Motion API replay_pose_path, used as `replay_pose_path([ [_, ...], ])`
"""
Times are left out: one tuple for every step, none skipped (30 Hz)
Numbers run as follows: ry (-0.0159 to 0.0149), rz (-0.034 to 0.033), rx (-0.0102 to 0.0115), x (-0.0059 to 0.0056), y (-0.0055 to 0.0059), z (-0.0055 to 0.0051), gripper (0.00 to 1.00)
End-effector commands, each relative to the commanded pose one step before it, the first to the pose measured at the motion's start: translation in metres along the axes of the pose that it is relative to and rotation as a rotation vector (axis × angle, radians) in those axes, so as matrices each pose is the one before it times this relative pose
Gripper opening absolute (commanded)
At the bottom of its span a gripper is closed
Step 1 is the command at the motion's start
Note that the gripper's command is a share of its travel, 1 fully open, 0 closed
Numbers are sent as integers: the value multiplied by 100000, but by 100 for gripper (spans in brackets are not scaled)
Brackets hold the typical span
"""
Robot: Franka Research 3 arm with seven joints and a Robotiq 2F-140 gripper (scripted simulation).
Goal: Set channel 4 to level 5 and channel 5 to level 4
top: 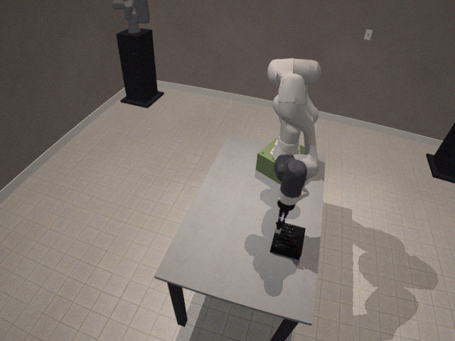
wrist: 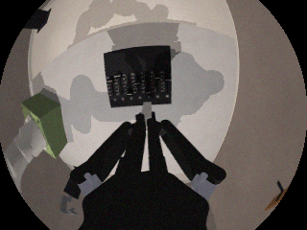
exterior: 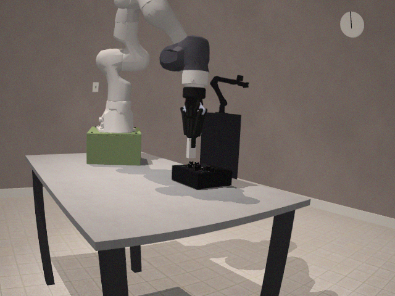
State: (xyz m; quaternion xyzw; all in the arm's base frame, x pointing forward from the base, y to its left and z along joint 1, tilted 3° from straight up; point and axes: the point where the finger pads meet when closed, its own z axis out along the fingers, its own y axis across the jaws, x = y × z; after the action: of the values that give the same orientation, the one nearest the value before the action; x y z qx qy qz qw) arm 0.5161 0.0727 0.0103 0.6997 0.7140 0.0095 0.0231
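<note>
The black lighting desk (top: 296,244) (exterior: 214,179) (wrist: 136,59) stands on the table. Its row of faders (wrist: 139,83) shows in the wrist view, with pale scale marks beside the slots. The caps and marks are too small and dark to read any level surely. My gripper (top: 279,224) (exterior: 191,147) (wrist: 148,107) is shut, with a pale narrow tip piece (exterior: 191,153) (wrist: 147,108) projecting below its fingers. The tip is a little above the desk, near its edge on the knob side in the wrist view, and touches no fader.
The grey table (top: 220,234) (exterior: 134,203) (wrist: 197,115) carries the desk and the green base box (top: 265,167) (exterior: 113,148) (wrist: 55,126) under the arm. Shadows of the arm fall across the desk and the table. The desk is near one long table edge.
</note>
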Motion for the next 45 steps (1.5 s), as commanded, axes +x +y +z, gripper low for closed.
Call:
replay_pose_path([
  [-39, -984, 58, 31, 60, 31, 0],
  [5, -1, 0, 1, 1, 17, 0],
  [6, -1, 0, 1, 2, 21, 0],
  [7, -1, 0, 1, 2, 25, 0],
  [8, -1, 0, 1, 2, 28, 0],
  [9, -2, 0, 2, 2, 32, 0],
  [10, -2, 0, 2, 2, 36, 0],
  [0, 0, 0, 0, 0, 0, 0],
  [0, 0, 0, 0, 0, 0, 0],
  [11, -2, 0, 2, 3, 40, 0],
  [12, -2, 0, 2, 3, 44, 0],
  [13, -2, 0, 2, 3, 47, 0],
  [14, -3, 0, 3, 3, 51, 0],
  [15, -3, 0, 3, 3, 54, 0],
  [9, -2, 0, 3, 4, 57, 0],
  [0, 0, 0, 3, 4, 60, 0],
  [0, 0, 0, 3, 4, 63, 0],
  [0, 0, 0, 3, 4, 65, 0],
  [0, 0, 0, 3, 4, 67, 0],
  [0, 0, 0, 3, 4, 69, 0],
  [0, 0, 0, 4, 4, 71, 0],
  [0, 0, 0, 4, 5, 72, 0],
  [0, 0, 0, 4, 5, 73, 0],
  [0, 0, 0, 4, 5, 74, 0],
  [0, 0, 0, 0, 0, 0, 0],
  [0, 0, 0, 0, 0, 0, 0],
  [0, 0, 0, 4, 5, 74, 0],
  [0, 0, 0, 4, 5, 74, 0],
  [0, 0, 0, 4, 5, 74, 0],
  [0, 0, 0, 4, 4, 73, 0],
  [0, 0, 0, 4, 5, 72, 0],
  [0, 0, 0, 3, 5, 71, 0],
  [0, 0, 0, 3, 5, 69, 0],
  [0, 0, 0, 3, 5, 67, 0],
  [0, 0, 0, 3, 4, 65, 0],
  [0, 0, 0, 3, 4, 63, 0],
  [0, 0, 0, 3, 4, 60, 0],
  [0, 0, 0, 3, 4, 57, 0],
  [0, 0, 0, 3, 4, 54, 0],
  [0, 0, 0, 3, 4, 51, 0],
  [0, 0, 0, 2, 3, 47, 0],
  [0, 0, 0, 0, 0, 0, 0],
  [0, 0, 0, 0, 0, 0, 0],
  [0, 0, 0, 2, 3, 44, 0],
  [0, 0, 0, 2, 3, 40, 0],
])
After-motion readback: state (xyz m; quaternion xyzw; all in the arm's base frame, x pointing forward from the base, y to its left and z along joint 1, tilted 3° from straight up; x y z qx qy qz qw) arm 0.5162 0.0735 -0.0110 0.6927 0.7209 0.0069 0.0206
